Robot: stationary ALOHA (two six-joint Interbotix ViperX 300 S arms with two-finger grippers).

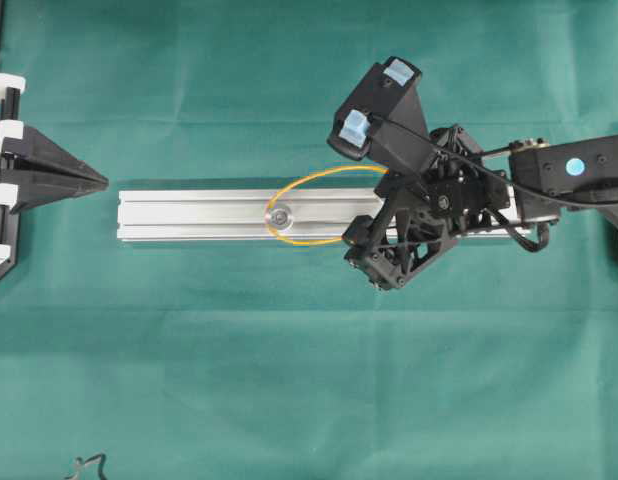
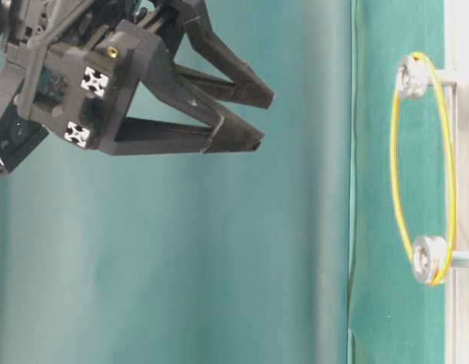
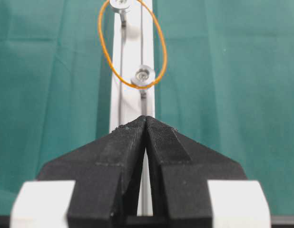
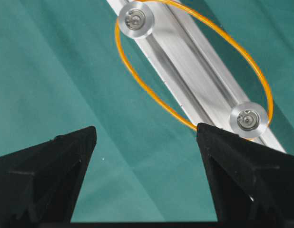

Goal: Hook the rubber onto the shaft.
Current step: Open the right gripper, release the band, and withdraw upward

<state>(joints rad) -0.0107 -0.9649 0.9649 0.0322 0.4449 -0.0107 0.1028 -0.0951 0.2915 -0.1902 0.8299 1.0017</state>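
Rubber: the thin orange rubber (image 4: 151,90) forms a closed, loose loop that runs around both silver shafts, with slack visible.
Near shaft: in the right wrist view the shaft by the gripper (image 4: 248,119) carries the loop around its outer side, under the round head.
Far shaft: the second shaft (image 4: 135,20) carries the other end of the loop (the table-level view shows the band seated behind both heads).
Rail: the grey aluminium rail (image 1: 189,215) lies flat on the green cloth (image 1: 289,380), both shafts standing up out of its slot.
Right gripper: the right gripper (image 4: 147,137) hangs above the rail near one shaft, jaws spread wide, nothing between them; the rubber is clear of both fingers.
Left gripper: the left gripper (image 3: 146,124) sits well apart at the rail's other end, jaws pressed together on nothing.
Progress: judged from the loop's position, the hooking appears complete; both ends are caught and the band is released.
Remaining: at most, clearing the right arm from the rail (no further work on the rubber seems necessary).
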